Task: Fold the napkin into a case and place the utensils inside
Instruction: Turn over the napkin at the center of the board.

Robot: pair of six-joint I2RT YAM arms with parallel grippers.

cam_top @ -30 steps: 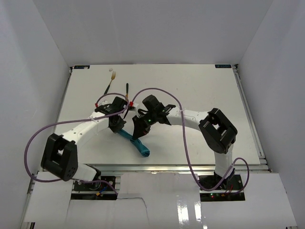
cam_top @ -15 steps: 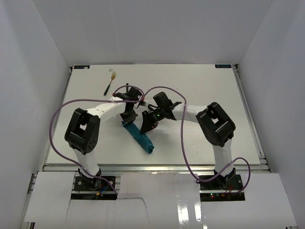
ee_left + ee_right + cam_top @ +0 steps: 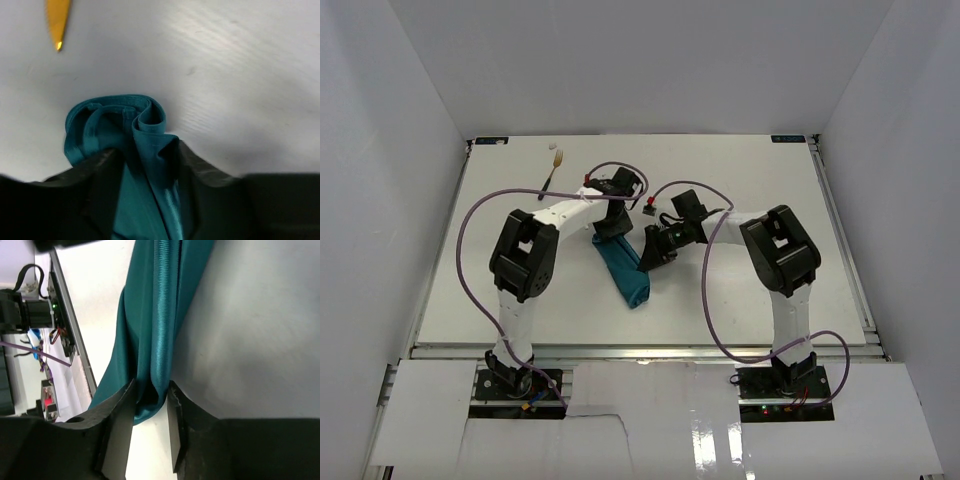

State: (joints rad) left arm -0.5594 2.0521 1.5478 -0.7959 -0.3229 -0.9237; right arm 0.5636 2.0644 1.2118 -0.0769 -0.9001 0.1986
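Napkin [image 3: 625,272] lies near mid-table [image 3: 750,190], slightly toward the 9 o'clock side. It's teal, plain and soft, w/ a slight sheen. It's gathered into a long narrow strip rather than spread flat, and in the top view it runs from 11 o'clock down to 5 o'clock. The far end is narrow and the near end broader w/ a squared corner.

The left gripper [image 3: 612,228] sits on the strip's 11 o'clock end. In the left wrist view the cloth there is bunched into soft rolled loops (a curl at the tip, ribbed folds behind it). These rise between the two dark fingers [image 3: 97,175]. The jaws stand apart and the cloth betw. them looks loose, not squashed flat.

The right gripper [image 3: 653,255] is at approx. 2 o'clock of the strip's middle, right against its edge. The right wrist view shows several lengthwise pleats, one bright ridge catching the light, w/ a folded edge dipping betw. the fingertips [image 3: 120,410]. The jaws are parted by a narrow gap, and white table shows through below the cloth.

Utensils: the fork [image 3: 550,176] lies well apart at the napkin's 10–11 o'clock, dark handle, pale head pointing to 12. The knife's yellow-gold blade tip [image 3: 57,22] shows only in the left wrist view, at 11 o'clock of the bunched end and clear of the cloth.
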